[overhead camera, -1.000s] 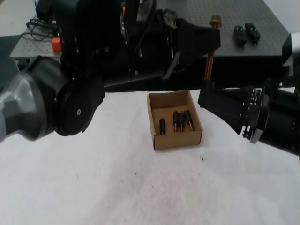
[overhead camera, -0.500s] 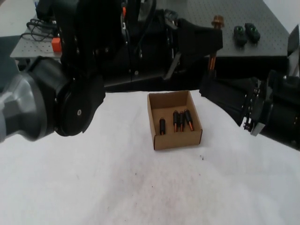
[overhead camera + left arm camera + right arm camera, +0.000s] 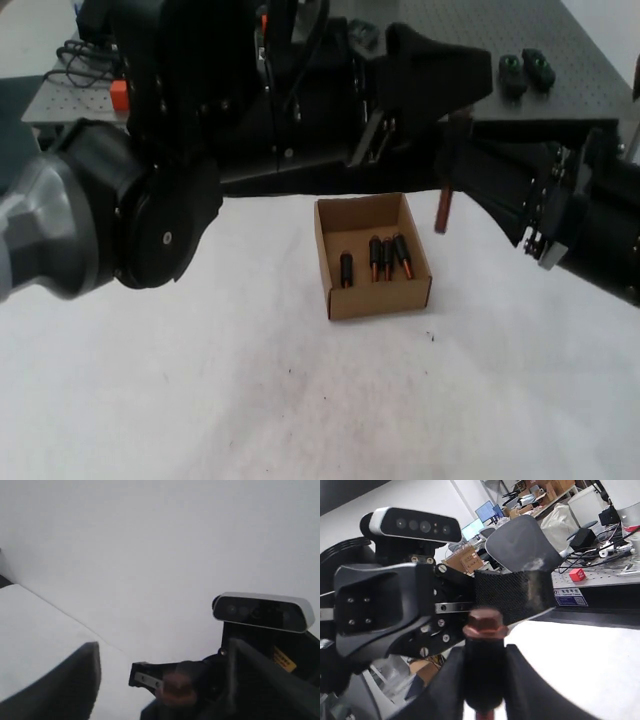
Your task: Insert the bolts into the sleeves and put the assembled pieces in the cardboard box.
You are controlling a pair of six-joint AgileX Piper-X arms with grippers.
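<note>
Clamping sleeve [image 3: 484,682] with bolt [image 3: 485,624] inserted: right pincer [image 3: 484,655].

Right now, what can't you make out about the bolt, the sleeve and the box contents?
- Bolt head: hidden behind the left gripper in the high view; blurred in the left wrist view.
- Bolt shaft: right wrist view, covered by the sleeve, lower end cut off by the edge.
- Pieces in the cardboard box: high view, too small to see how fully the bolts sit.
</note>
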